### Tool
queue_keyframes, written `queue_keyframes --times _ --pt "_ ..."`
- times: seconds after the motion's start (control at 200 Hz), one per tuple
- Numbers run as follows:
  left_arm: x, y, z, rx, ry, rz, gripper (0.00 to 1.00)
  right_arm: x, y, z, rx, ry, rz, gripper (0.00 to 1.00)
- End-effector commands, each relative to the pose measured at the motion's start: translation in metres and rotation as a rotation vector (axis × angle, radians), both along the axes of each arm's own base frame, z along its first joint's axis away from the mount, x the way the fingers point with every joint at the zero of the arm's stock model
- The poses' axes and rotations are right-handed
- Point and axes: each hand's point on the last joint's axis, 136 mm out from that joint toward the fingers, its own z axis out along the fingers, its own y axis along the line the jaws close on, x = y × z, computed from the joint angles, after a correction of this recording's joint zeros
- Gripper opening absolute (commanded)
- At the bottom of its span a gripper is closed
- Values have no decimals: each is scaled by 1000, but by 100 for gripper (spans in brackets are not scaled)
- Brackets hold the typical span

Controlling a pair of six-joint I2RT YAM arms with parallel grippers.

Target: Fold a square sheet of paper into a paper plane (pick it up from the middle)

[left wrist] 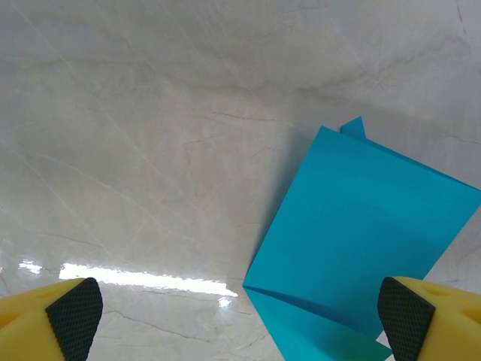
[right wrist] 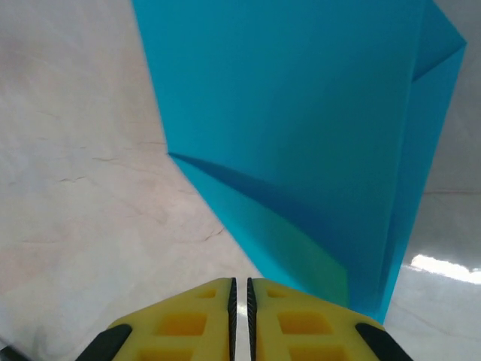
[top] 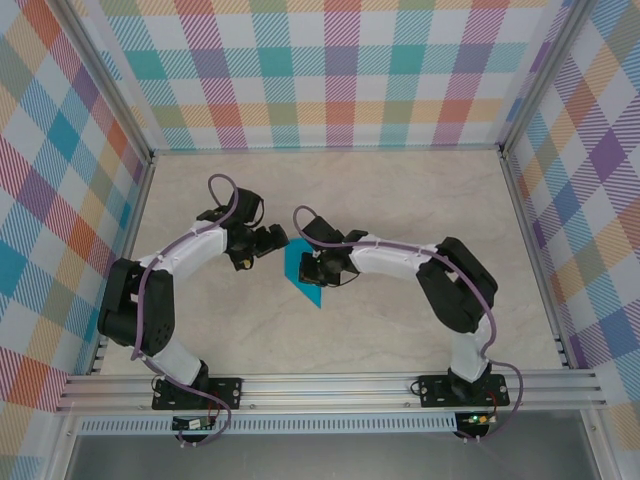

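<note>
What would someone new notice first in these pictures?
A bright teal sheet of paper, partly folded, sits in the middle of the pale table. The right gripper has its jaws shut at the paper's edge. Loud pastel checked walls stand around the table.

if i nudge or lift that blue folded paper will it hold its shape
Probably floppy: the thin teal folded sheet of paper has one layer lifting off the other, casting a shadow. So thin, it is likely very light. On the glossy marbled tabletop it may slide when pushed.
</note>
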Motion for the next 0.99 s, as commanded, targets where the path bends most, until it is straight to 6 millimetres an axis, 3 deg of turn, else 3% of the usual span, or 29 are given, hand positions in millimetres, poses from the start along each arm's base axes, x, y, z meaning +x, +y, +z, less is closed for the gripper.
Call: queue_keyframes --times 0.0,0.29,0.39,0.445,0.535,0.63,0.775,0.99 --pt "4 -4 11 -55 -37 10 96 -3 -12 -10 -94 18 31 13" --pt "3 -11 8 -87 -21 -10 96 -33 -76 -39 -281 43 329 13" --pt "1 -16 8 -119 -18 -19 97 -38 -92 -34 -285 28 409 13" --pt "0 -19 7 -141 -12 -23 97 -33 -89 -20 -249 -3 399 14" --pt "-3 -24 4 -178 -1 -22 97 -22 -66 18 -67 -68 320 20" --pt "-8 -30 1 -224 17 -16 97 -10 -55 36 31 -89 182 22" --pt "-17 -38 -5 -285 47 -7 97 -4 -49 22 97 -31 10 19" --pt "-32 -50 -13 -330 84 -16 97 -3 -57 -4 53 14 -54 17"
